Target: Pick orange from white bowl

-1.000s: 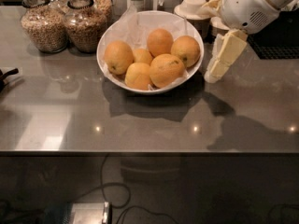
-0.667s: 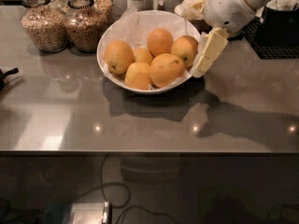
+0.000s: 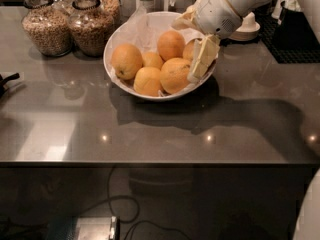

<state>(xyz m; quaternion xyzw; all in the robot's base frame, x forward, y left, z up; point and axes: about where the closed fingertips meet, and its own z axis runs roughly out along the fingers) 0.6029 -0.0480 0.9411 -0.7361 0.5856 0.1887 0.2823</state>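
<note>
Camera view: my cream gripper (image 3: 202, 59) has come from outside the wide white paper-lined bowl (image 3: 135, 26) to above its rim, with a round orange fruit (image 3: 175, 75) just to its left, so the grasp seems close, but whether it is open or closed I cannot tell.

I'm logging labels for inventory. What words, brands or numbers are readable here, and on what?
None readable: no text shows on the wide white paper-lined bowl, the round oranges, the two glass grain jars, or the cream gripper, which hangs over the bowl's right rim.
</note>
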